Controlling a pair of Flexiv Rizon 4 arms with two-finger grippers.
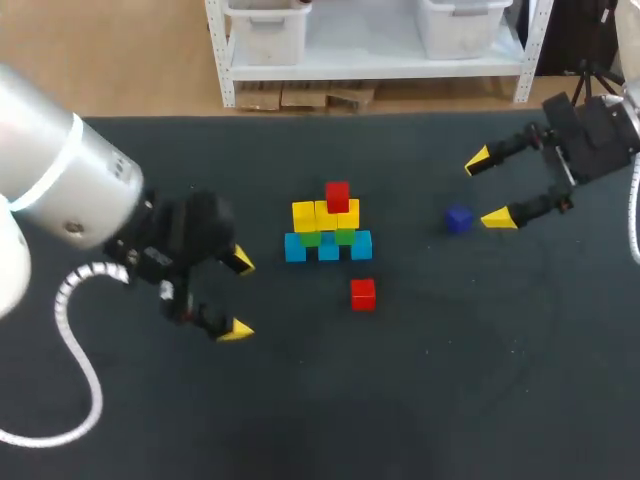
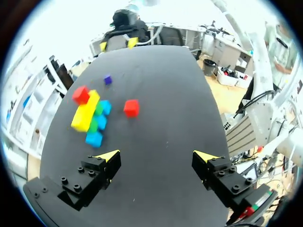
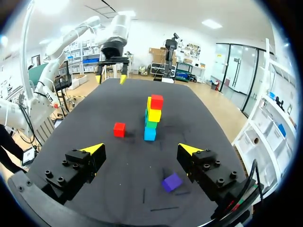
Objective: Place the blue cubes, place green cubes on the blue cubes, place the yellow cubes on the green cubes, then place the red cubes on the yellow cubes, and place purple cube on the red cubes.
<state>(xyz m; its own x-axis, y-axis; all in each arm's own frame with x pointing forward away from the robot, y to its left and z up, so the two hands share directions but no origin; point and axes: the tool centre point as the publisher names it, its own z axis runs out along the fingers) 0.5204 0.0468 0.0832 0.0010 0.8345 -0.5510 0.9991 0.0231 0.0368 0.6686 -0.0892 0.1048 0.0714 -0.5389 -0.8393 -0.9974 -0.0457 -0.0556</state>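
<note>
Head view: the stack (image 1: 328,228) stands mid-tabletop (image 1: 420,400) with one red cube on top. The loose red cube (image 1: 362,293) lies at its five o'clock. The purple cube (image 1: 459,219) lies at its three o'clock, just beside the right tool (image 1: 487,189), which is spread and empty. The left tool (image 1: 240,296) is at the stack's eight o'clock, also spread and empty.

Left wrist view: the loose red cube (image 2: 131,108) lies ahead of the spread fingers, at about eleven o'clock from them and apart from the stack.

Right wrist view: the purple cube (image 3: 171,182) lies low between the fingers, ungripped.

The cubes look small, rigid and light. Pinch two opposite flat sides from above; the stack would likely topple at a nudge.
</note>
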